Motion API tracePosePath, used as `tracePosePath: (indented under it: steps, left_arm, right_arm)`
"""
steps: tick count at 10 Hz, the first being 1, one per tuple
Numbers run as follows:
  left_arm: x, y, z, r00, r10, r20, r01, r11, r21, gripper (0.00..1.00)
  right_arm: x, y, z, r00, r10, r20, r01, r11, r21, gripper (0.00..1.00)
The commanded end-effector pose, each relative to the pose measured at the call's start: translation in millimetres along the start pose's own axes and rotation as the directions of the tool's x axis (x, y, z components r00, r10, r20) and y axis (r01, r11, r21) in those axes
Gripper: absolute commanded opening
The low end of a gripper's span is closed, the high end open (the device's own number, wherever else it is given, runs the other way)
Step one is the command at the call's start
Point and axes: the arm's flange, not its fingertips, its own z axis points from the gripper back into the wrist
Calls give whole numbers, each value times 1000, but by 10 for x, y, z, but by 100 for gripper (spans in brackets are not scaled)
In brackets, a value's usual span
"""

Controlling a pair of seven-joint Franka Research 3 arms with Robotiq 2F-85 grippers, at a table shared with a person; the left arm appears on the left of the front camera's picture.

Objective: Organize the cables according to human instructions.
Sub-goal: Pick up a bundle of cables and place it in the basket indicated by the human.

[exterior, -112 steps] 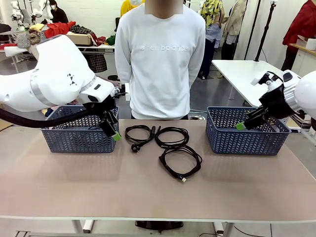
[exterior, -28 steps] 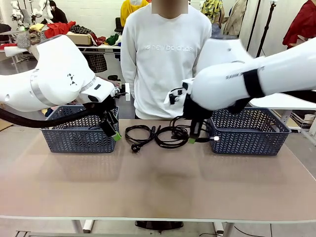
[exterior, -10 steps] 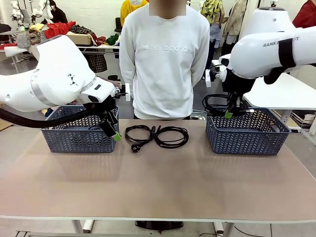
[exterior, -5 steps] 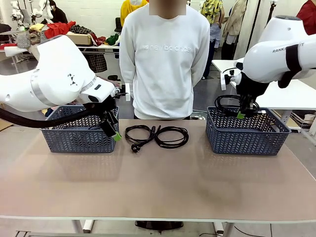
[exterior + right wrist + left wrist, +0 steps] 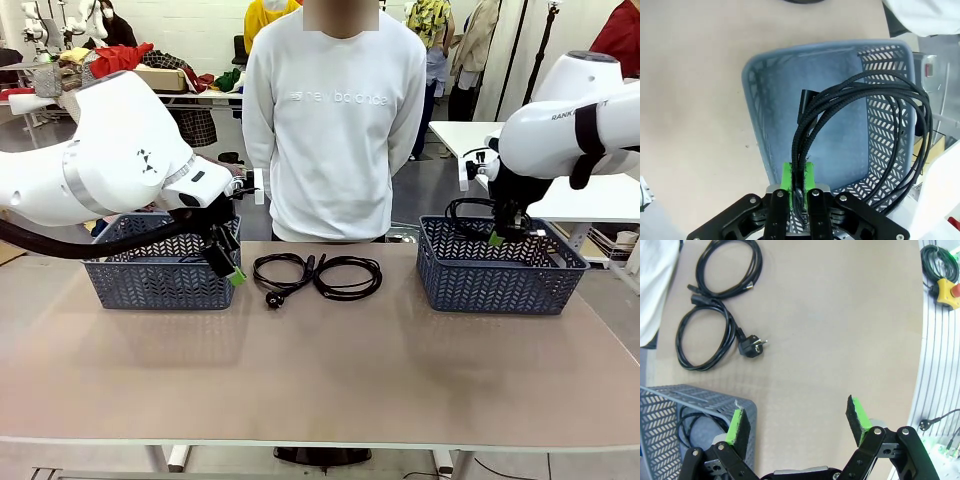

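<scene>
My right gripper [image 5: 496, 238] [image 5: 798, 180] is shut on a coiled black cable [image 5: 472, 214] [image 5: 865, 130], which hangs just above the right blue basket [image 5: 500, 275] [image 5: 760, 130]. Two more coiled cables lie on the table before the person: one with a plug [image 5: 281, 271] [image 5: 705, 342] and one beside it [image 5: 349, 277] [image 5: 730, 267]. My left gripper [image 5: 233, 270] [image 5: 797, 422] hangs open and empty at the right end of the left blue basket [image 5: 160, 280] [image 5: 670, 405], where another black cable [image 5: 687, 422] lies inside.
A person in a white sweatshirt [image 5: 335, 110] stands at the far edge of the table, behind the cables. The tan tabletop [image 5: 320, 370] is bare toward its near side. A green cord with a yellow and red button box [image 5: 945, 287] lies past the table's edge.
My right arm has carried its cable from the table to over the right basket's middle. The left arm and the two cables on the table have not moved.
</scene>
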Motion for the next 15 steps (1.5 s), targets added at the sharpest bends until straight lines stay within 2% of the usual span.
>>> tracePosePath:
  steps: [1, 9, 10, 11, 12, 13, 14, 15]
  left_arm:
    - [-14, -3, 15, 1000, 2, 0, -2, 1000, 2, 100]
    - [-14, -3, 15, 1000, 2, 0, -2, 1000, 2, 100]
    - [-14, -3, 15, 1000, 2, 0, -2, 1000, 2, 100]
    - [-14, -3, 15, 1000, 2, 0, -2, 1000, 2, 100]
    - [-14, -3, 15, 1000, 2, 0, -2, 1000, 2, 100]
    - [-14, -3, 15, 1000, 2, 0, -2, 1000, 2, 100]
    - [-14, -3, 15, 1000, 2, 0, -2, 1000, 2, 100]
    - [-14, -3, 15, 1000, 2, 0, -2, 1000, 2, 100]
  right_arm:
    - [-89, -86, -60, 998, 30, 48, -30, 1000, -10, 11]
    - [-71, -287, -240, 999, 23, 38, -24, 1000, 15, 11]
    - [-65, -271, -228, 999, 20, 35, -21, 999, 25, 28]
    - [-64, -263, -214, 999, 19, 32, -20, 999, 25, 30]
    - [-61, -272, -224, 1000, 15, 24, -16, 999, 28, 47]
    - [-59, -291, -240, 1000, 7, 21, -8, 1000, 30, 49]
    - [-61, -319, -264, 1000, -6, 14, 6, 999, 32, 66]
    - [-51, -316, -251, 1000, -6, 16, 5, 1000, 29, 68]
